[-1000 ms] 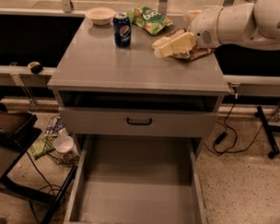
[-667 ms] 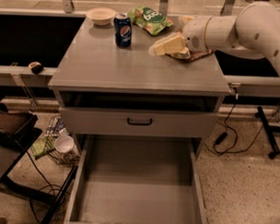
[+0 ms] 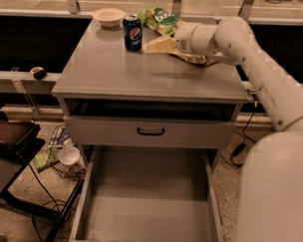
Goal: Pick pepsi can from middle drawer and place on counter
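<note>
The pepsi can (image 3: 132,31) stands upright at the back of the grey counter (image 3: 118,72), just left of centre. My gripper (image 3: 158,44) hovers low over the counter just right of the can, pointing at it, with a small gap between them. My arm (image 3: 253,62) reaches in from the right front. The drawer with the black handle (image 3: 151,131) is nearly shut, with a dark gap above it. The bottom drawer (image 3: 148,202) is pulled out, and nothing shows inside it.
A pale bowl (image 3: 109,16) sits at the counter's back left, beside the can. A green snack bag (image 3: 160,18) lies behind my gripper, and a second bag (image 3: 196,58) lies under my wrist. A wire basket with a cup (image 3: 68,157) and a dark stand (image 3: 11,138) are on the floor at left.
My gripper has moved left across the back of the counter toward the pepsi can. The can, the bowl and the drawers have not moved.
</note>
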Motion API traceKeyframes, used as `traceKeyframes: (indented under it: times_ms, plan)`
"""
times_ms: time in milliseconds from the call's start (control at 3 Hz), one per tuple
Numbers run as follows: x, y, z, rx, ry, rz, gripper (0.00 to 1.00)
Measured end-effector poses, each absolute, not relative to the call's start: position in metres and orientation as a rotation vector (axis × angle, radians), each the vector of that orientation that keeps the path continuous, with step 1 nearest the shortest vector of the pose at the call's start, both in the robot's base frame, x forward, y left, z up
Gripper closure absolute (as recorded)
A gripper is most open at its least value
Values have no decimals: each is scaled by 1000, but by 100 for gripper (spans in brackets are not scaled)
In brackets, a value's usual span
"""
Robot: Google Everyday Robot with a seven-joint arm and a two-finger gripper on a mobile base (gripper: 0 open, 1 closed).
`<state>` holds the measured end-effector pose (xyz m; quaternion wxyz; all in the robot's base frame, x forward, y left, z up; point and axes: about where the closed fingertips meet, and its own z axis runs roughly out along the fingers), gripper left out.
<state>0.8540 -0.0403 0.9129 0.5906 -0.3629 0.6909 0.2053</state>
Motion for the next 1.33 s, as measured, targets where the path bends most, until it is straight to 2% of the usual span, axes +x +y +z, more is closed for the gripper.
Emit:
traceKeyframes:
  times_ms: [333,1000,1333]
  plan:
    - [879,-9,909,-849,1586,516,0]
    - [895,69,931,-873,1497,620,0]
    - [903,84,928,-859,1519,615,0]
